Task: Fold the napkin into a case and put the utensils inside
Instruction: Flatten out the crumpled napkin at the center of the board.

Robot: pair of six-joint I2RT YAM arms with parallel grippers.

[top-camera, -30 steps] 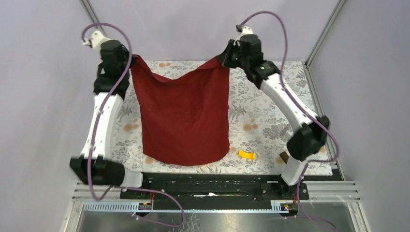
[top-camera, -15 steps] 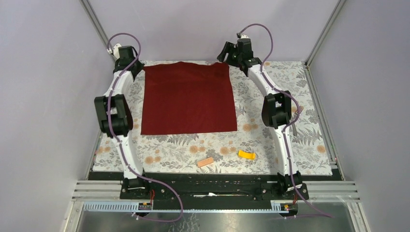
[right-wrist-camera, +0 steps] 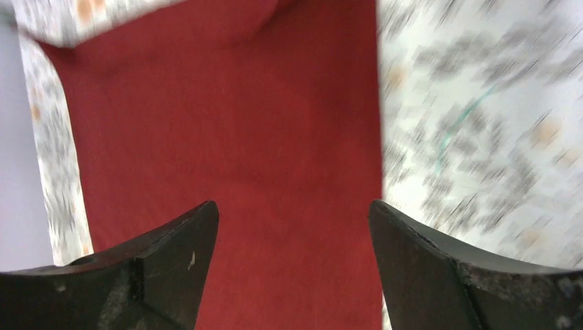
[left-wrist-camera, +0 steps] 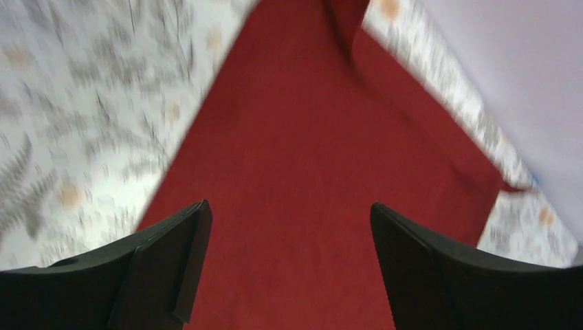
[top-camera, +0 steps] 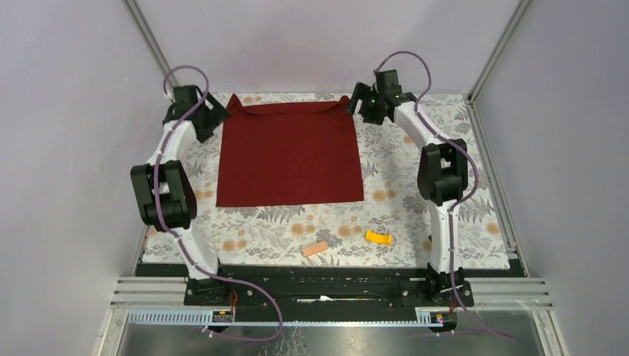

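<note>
**Napkin:** the dark red plain cloth napkin (top-camera: pixel 289 159) lies spread on the floral-patterned bench (top-camera: pixel 415 204), in the far half and roughly midway between the two arms. Its near edge is straight. Its far edge is slightly rumpled, with a narrow strip turned over along it, and both far corners are a little peaked.

**Left end effector** (top-camera: pixel 210 117): it sits just beside the napkin's far left corner. The left wrist view (left-wrist-camera: pixel 289 206) shows its fingers (left-wrist-camera: pixel 165 265) spread wide with nothing pinched between them and only red cloth below. That view is motion-blurred.

**Right end effector** (top-camera: pixel 365 104): it sits just beside the napkin's far right corner. The right wrist view (right-wrist-camera: pixel 293 204) shows its fingers (right-wrist-camera: pixel 440 275) spread wide and gripping nothing. It hangs over the napkin's right border, with red cloth on one side and bare bench on the other. This view is also blurred.

From the top view I cannot tell whether either end effector touches the cloth.

**Other items:** a small tan oblong block (top-camera: pixel 316 248) and a small yellow block (top-camera: pixel 379 237) lie on the near part of the bench. Both are apart from the napkin's near edge, with the yellow block to the right of the tan one.
</note>
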